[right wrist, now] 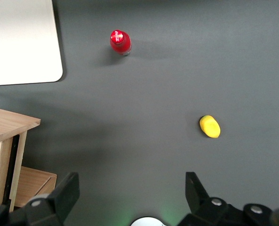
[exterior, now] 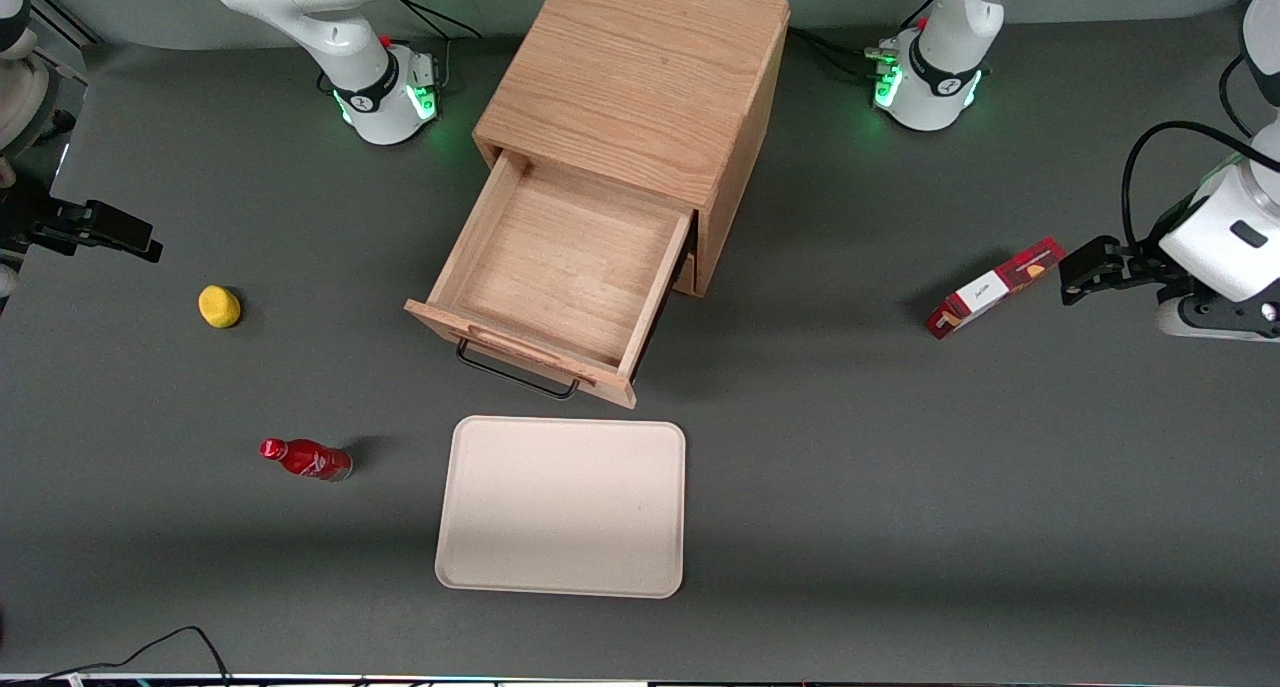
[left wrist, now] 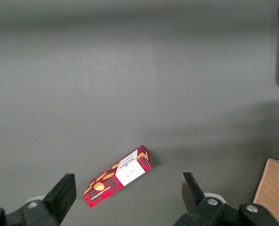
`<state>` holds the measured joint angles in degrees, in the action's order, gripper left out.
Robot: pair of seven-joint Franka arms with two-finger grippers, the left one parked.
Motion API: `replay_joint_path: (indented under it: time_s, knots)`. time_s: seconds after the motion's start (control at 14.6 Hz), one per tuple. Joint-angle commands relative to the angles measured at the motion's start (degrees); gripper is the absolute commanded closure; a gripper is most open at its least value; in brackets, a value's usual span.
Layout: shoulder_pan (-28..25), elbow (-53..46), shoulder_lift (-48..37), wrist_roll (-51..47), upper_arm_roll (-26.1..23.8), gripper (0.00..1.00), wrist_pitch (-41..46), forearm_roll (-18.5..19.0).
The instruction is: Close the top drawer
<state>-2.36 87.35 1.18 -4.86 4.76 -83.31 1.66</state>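
We saw a light oak top drawer [exterior: 560, 267] with a black handle [exterior: 515, 375], a black gripper [exterior: 105, 229] above the grey table [exterior: 900, 487], a cream tray [exterior: 562, 507], a yellow lemon [exterior: 219, 306], a red bottle [exterior: 306, 459] and a red tartan box [exterior: 993, 288].

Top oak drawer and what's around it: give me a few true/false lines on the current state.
1. The light oak top drawer with the black wire handle is pulled out. True.
2. The drawer holds the yellow lemon-shaped object. False: it lies on the grey table; the drawer is empty.
3. The right arm's gripper is open, above bare table, away from the handle. True.
4. The red bottle stands on the beige tray. False: it is on the table beside the tray.
5. The red patterned box lies toward the parked arm's end. True.
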Motion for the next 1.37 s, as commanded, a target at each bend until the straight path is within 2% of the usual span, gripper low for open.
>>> replay_joint_path:
  time_s: [0.0, 0.27, 0.41, 0.62, 0.82, 1.1, 1.3]
  knots:
    - [-0.4, -2.4, 0.6, -1.6, 0.1, 0.0, 1.4, -0.4]
    - [-0.4, -3.1, 0.5, -1.0, -0.2, 0.0, 1.4, -0.6]
    - [-0.1, -3.8, 1.4, 2.6, -0.7, 0.0, 1.4, -1.6]
    - [-0.5, -9.5, 5.2, 3.2, -1.2, 0.0, 2.0, -1.7]
    - [-0.9, -14.2, 8.5, 8.9, -4.4, 0.0, 3.8, -1.9]
    - [-0.9, -28.6, 18.0, 19.6, -10.5, 0.0, 6.6, -1.9]
    - [-1.2, -33.6, 23.3, 20.3, -16.6, 0.0, 4.7, -1.8]
